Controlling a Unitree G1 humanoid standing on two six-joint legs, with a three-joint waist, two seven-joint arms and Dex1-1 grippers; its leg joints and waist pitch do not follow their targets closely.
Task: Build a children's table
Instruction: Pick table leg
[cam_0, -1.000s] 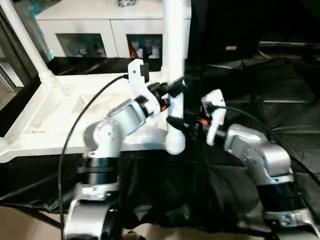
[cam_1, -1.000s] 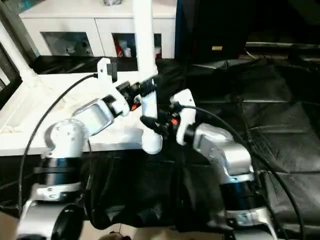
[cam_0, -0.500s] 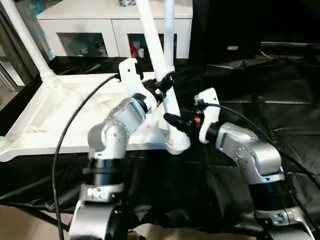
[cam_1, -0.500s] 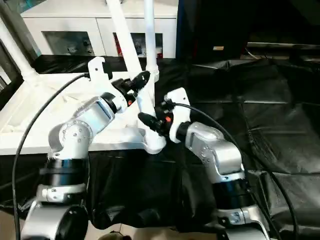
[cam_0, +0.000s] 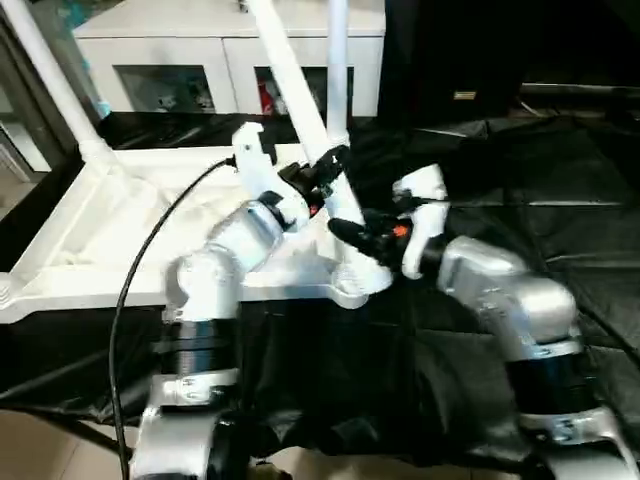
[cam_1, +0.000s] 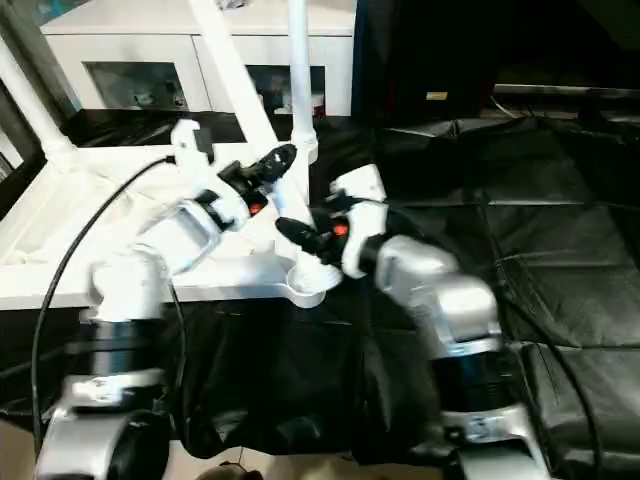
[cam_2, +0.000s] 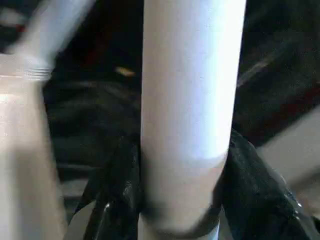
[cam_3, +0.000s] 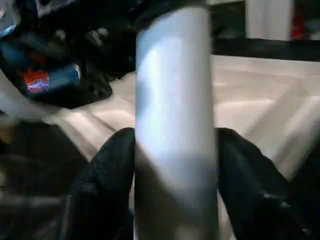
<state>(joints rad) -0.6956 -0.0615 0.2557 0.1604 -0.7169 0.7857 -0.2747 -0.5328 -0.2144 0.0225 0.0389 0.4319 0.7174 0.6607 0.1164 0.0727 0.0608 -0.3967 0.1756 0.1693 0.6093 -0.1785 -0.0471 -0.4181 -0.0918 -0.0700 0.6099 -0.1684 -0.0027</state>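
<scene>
White plastic tabletop (cam_0: 120, 235) lying upside down on a surface draped in black cloth (cam_0: 560, 200), ribbed underside facing up, round sockets at the corners. Upright in the far left corner socket, a white leg (cam_0: 50, 85); upright at the far right corner, a second leg (cam_0: 337, 60). At the near right corner socket (cam_0: 352, 290), a third leg (cam_0: 305, 120) with its flared foot at the socket, leaning up and away toward the robot's left rather than standing straight. Clamped on this leaning leg from the left, the left gripper (cam_0: 333, 172), black fingers (cam_2: 117, 195) pressed against both sides of the tube in the left wrist view. Lower on the same leg, just above the socket, the right gripper (cam_0: 352, 233), also closed around the tube, black fingers (cam_3: 102, 185) hugging it on either side in the right wrist view. Behind the tabletop, a white cabinet (cam_0: 215, 50) with glass fronts.
</scene>
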